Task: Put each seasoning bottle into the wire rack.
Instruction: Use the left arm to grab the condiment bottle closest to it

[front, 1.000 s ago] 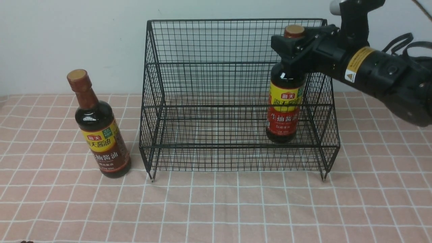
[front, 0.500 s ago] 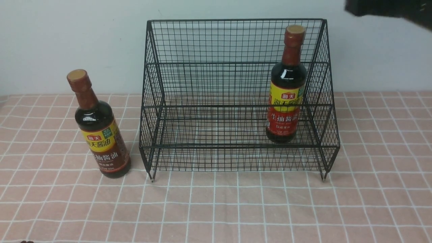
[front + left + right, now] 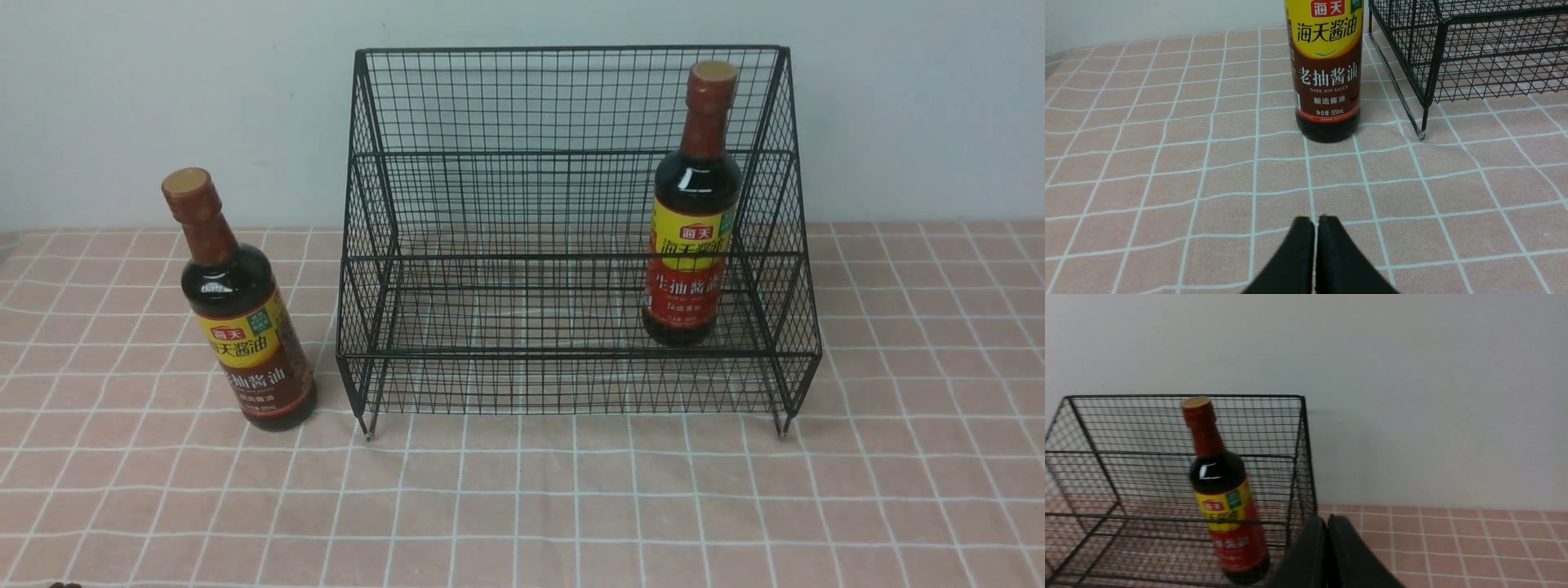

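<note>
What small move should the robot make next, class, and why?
Probably open the left gripper and ease it toward the brown-label bottle: it stands on the cloth outside the wire rack, straight ahead of that shut gripper, while the red-label bottle already stands inside.

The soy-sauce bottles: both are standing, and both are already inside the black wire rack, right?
Not quite. Both are standing, but only the red-label bottle is inside the wire rack. The brown-label bottle stands outside it, on the tablecloth to the rack's left, as the front view shows.
</note>
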